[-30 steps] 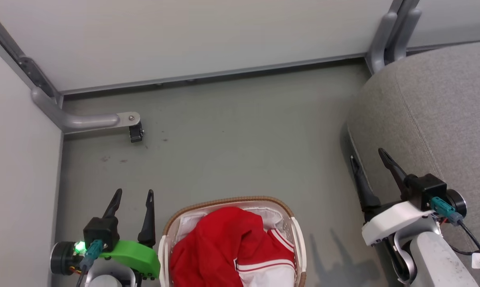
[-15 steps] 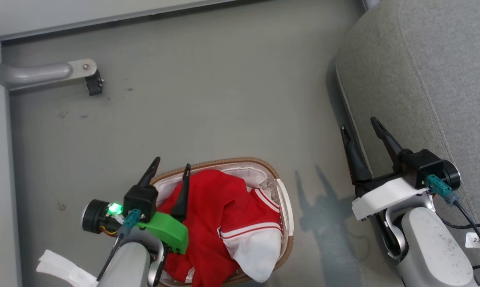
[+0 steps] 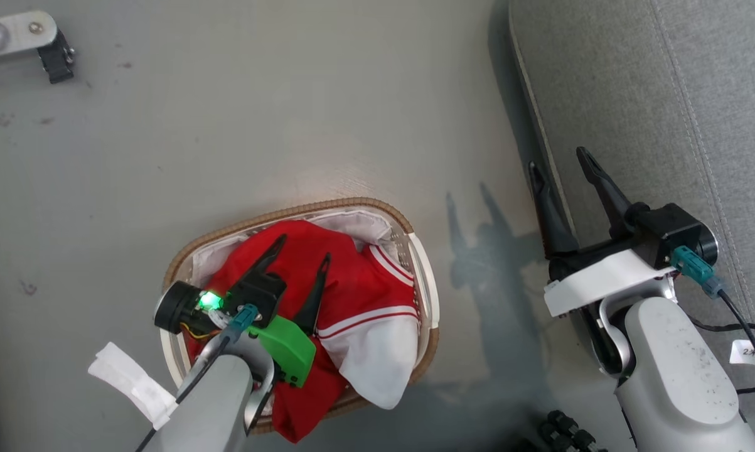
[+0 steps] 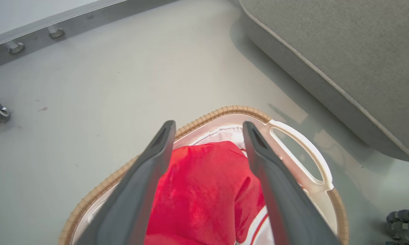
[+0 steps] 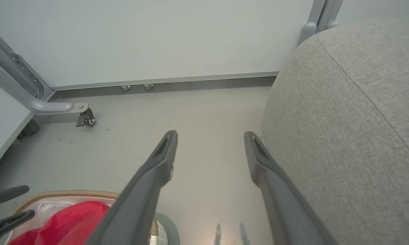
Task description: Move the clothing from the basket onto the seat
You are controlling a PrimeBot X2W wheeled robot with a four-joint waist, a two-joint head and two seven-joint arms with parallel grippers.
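**Left gripper poised over the full basket, right gripper idle by the seat**

Closest to the robot, the left gripper (image 3: 304, 248) hangs over the oval white perforated plastic basket with the brown woven-look rim (image 3: 352, 205). Its two long dark fingers are spread wide, with nothing between them. From where I stand I cannot tell whether the fingers touch the fabric below.

The bright red clothing with white panels and red-and-white striped trim (image 3: 352, 282) lies heaped inside the basket. One white sleeve droops over the near right rim, and a red fold spills over the near edge. A plain white liner cloth (image 3: 352, 221) peeks out along the far side of the basket.

Off to the right, the right gripper (image 3: 556, 159) is also spread wide and holds nothing. It points along the edge of the large grey woven-fabric seat with stitched seams (image 3: 666, 94), one finger above the cushion and the other above the floor beside it.

The basket stands on the smooth grey-green floor (image 3: 226, 125), a little apart from the seat. Farther off, a grey metal leg with a small black castor (image 3: 51, 53) rests near the pale wall panel (image 5: 156, 41).
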